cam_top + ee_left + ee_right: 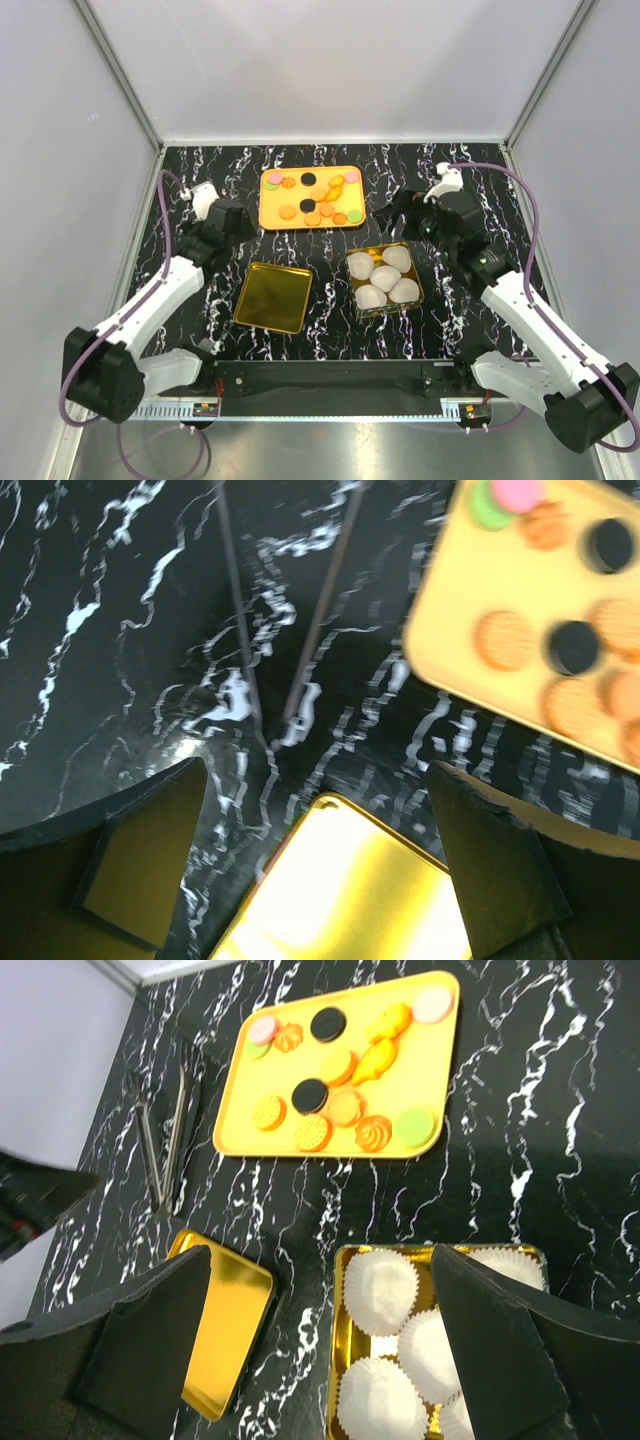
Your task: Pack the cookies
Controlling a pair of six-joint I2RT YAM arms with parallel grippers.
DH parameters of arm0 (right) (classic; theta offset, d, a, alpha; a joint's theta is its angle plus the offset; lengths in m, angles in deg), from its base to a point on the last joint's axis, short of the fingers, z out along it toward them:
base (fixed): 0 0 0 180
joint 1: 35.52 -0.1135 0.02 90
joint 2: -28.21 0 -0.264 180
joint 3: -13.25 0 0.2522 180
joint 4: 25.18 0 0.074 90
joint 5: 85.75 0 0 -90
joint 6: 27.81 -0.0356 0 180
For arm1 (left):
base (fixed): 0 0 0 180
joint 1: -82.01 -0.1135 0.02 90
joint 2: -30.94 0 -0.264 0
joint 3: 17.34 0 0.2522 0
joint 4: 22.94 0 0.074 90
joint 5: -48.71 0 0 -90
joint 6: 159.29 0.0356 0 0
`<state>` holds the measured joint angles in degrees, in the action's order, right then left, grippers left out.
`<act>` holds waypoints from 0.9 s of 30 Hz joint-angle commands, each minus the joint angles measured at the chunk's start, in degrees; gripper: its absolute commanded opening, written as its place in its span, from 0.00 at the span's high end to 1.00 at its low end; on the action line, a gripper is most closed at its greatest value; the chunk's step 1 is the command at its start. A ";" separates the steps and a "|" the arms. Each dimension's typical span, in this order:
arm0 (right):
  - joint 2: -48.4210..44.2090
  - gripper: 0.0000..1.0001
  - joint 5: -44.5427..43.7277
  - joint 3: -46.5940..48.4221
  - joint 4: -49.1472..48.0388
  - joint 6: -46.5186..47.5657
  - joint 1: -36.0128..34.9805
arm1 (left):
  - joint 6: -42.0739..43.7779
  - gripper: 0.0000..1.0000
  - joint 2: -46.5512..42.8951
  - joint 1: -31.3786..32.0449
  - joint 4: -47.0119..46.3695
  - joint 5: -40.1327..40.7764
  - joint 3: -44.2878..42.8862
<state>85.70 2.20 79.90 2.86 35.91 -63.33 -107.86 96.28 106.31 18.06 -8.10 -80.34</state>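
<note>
Start of packing: cookies [312,1132] all on the tray [297,198], cups [383,272] empty, left claw [315,780] and right claw [320,1260] both released; next move likely calls for descent onto the tongs.

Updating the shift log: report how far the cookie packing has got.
Done: nothing; all cookies lie on the orange tray, and the paper cups in the gold tin look empty. In hand: nothing; left gripper and right gripper are open. Left: every cookie, and probably the gold lid.

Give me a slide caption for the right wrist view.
Open right gripper frames a gold tin of paper cups; cookies lie on the yellow tray beyond.
</note>
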 commanded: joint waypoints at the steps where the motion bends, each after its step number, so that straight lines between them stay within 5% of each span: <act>1: -0.71 0.00 3.52 2.14 0.83 0.01 -0.22 | 2.35 0.01 3.90 -6.61 -9.40 -6.02 1.95; 5: -0.45 0.00 6.17 1.26 0.22 -0.52 -0.22 | 6.74 0.01 11.72 -11.89 -13.97 -14.54 0.72; 17: 0.60 0.00 8.81 0.47 0.39 -0.88 -0.22 | 8.86 0.01 32.28 -15.77 -13.98 -16.67 -9.82; 27: 0.42 0.00 8.11 0.64 0.04 -0.52 -0.22 | 9.82 0.01 39.16 -19.11 -8.88 -19.56 -18.17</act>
<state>86.23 9.94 79.88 3.95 35.38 -63.33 -99.05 134.95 88.41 8.40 -26.04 -95.51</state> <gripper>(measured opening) 0.994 0.988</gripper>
